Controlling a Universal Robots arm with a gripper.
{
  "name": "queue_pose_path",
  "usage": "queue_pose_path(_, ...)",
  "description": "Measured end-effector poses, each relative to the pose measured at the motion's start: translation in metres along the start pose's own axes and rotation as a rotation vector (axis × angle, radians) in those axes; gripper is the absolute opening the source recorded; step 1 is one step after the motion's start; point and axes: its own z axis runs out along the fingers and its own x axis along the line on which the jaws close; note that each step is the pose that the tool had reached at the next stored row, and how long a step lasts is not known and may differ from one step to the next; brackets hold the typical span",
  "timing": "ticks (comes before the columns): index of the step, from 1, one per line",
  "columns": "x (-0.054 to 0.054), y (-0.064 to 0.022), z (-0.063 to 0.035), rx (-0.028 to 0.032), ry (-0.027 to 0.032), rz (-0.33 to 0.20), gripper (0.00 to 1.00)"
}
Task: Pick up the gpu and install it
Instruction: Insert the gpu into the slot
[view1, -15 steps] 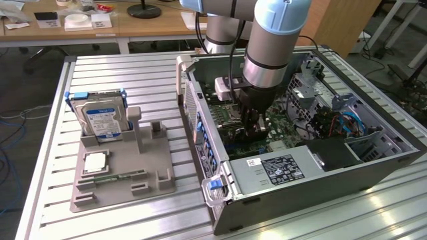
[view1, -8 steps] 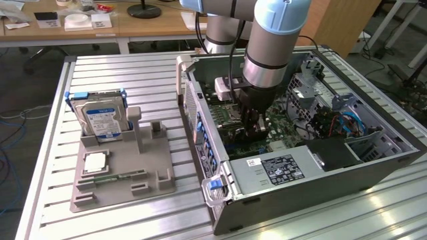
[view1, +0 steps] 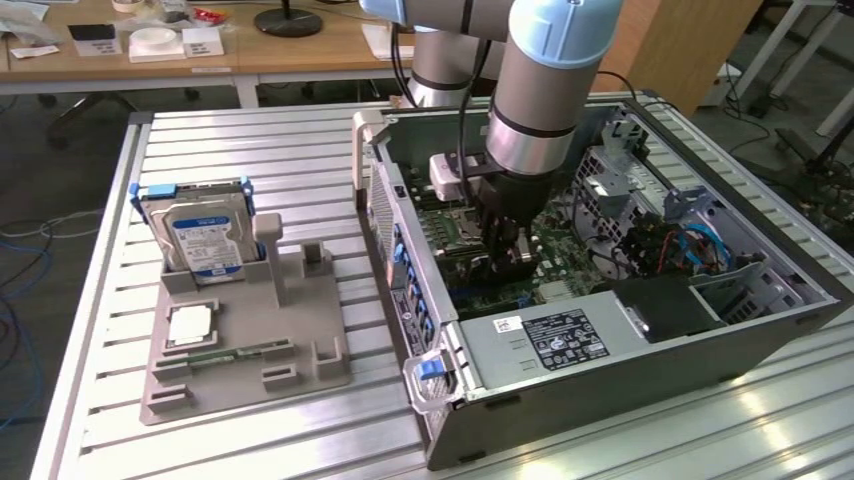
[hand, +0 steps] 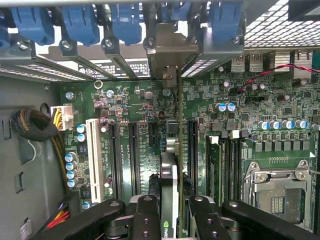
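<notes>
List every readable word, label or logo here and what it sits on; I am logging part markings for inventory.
None can be quoted with certainty.
Hard drive blue-white label: too small to read.
Power supply black sticker: print blurred.
Gpu edge held in the gripper: green logo mark, no legible letters.
Motherboard silkscreen: too fine to read.
</notes>
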Motion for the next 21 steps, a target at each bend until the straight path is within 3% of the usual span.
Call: queue_pose_path(21, -0.0016, 0.0002, 0.0024, 0.0002, -0.0009, -0.016, 0.27)
